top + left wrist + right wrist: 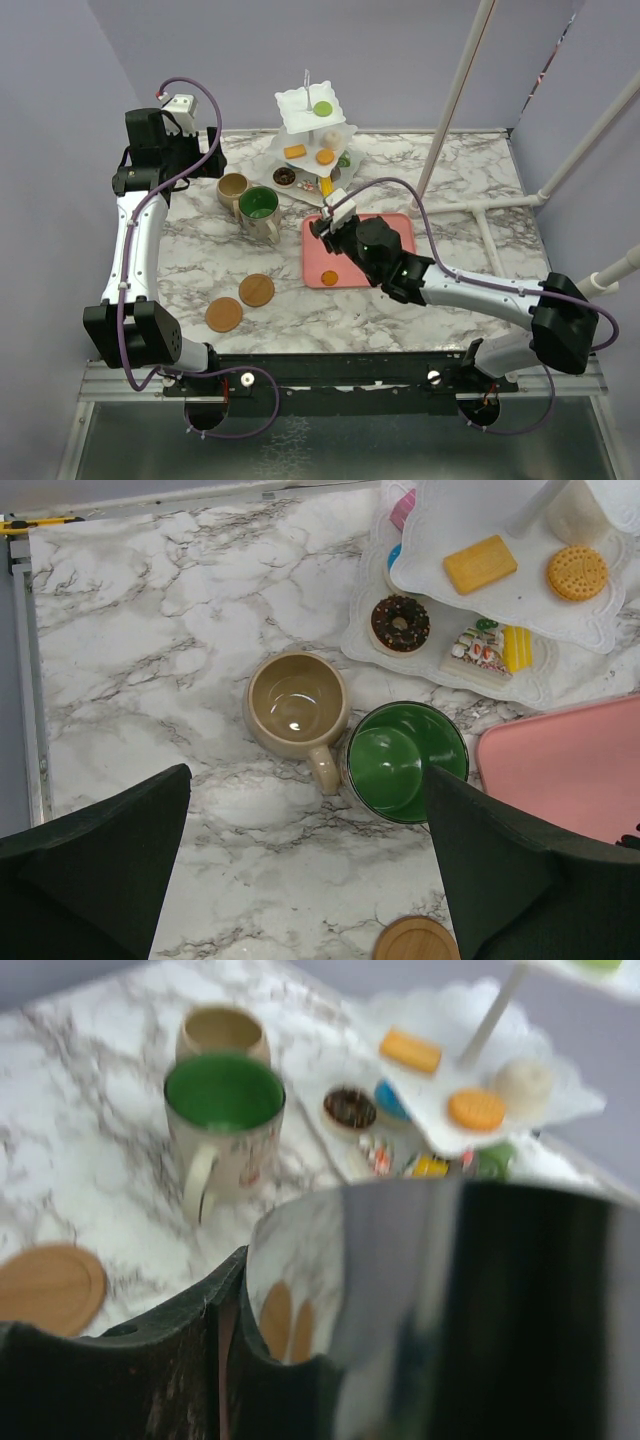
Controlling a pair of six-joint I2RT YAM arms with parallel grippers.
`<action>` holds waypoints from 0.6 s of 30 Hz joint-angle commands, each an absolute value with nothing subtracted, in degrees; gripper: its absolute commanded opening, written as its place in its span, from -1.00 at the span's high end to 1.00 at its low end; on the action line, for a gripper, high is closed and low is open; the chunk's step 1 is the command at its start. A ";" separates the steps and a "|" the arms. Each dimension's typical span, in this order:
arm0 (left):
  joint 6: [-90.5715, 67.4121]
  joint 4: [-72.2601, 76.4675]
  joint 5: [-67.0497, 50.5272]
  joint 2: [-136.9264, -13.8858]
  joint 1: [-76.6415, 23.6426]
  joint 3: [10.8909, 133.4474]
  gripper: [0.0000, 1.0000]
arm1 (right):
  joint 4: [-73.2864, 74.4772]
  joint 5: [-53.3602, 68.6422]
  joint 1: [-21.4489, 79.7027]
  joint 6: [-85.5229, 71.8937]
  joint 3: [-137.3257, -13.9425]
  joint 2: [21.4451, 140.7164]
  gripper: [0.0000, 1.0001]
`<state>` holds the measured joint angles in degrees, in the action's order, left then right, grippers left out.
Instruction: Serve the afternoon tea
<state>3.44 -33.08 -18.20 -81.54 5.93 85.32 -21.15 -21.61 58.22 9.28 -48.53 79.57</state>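
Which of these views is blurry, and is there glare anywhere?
Right wrist view: blurred throughout, with a shiny surface up close mirroring the marble table. Left wrist view: sharp, small glint inside the beige mug. Top view: evenly lit, sharp.

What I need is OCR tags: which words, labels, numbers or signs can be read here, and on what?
None can be read.
Green mug: marks on its side, too blurred to tell as letters.
Yellow biscuit on the stand: any stamp is too small to read.
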 commanded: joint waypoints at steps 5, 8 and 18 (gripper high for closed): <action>3.72 -32.26 -18.41 -78.95 6.78 85.22 -0.98 | -22.69 -18.17 55.94 17.85 -66.44 86.16 0.40; 4.22 -32.25 -18.30 -78.36 7.18 84.67 -0.98 | -21.85 -17.44 55.97 16.92 -65.38 85.90 0.40; 3.76 -32.17 -19.54 -79.51 7.47 84.67 -0.98 | -19.09 -15.97 55.98 7.51 -49.91 79.09 0.32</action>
